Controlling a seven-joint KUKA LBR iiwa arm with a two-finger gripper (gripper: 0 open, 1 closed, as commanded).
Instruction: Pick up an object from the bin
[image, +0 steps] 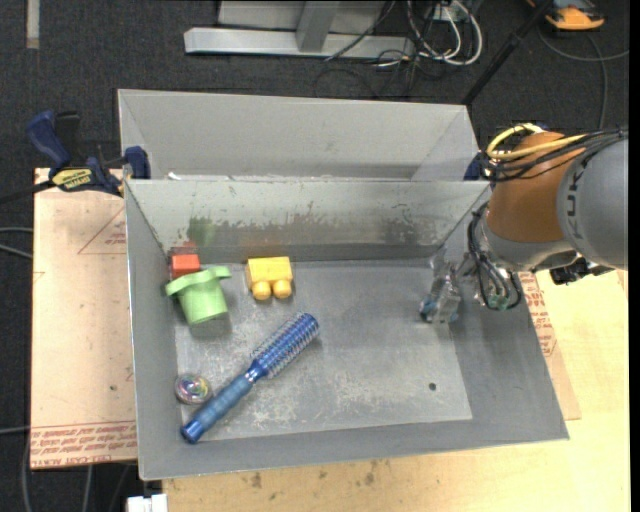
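Our pincer (440, 303) hangs over bare floor at the right of the bin (380, 385); we cannot tell if it is clenched. Nothing is picked yet, we judge; next comes crossing to the blue brush (252, 374).

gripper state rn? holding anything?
Gripper: open or closed cannot be told, and no held thing can be made out. It is at the right side of the bin, apart from the blue hairbrush on the left.

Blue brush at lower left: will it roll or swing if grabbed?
The blue brush: probably stiff plastic, so no flopping. Its round bristled head may roll when nudged. Long shape, so an end grip would likely let it tilt.
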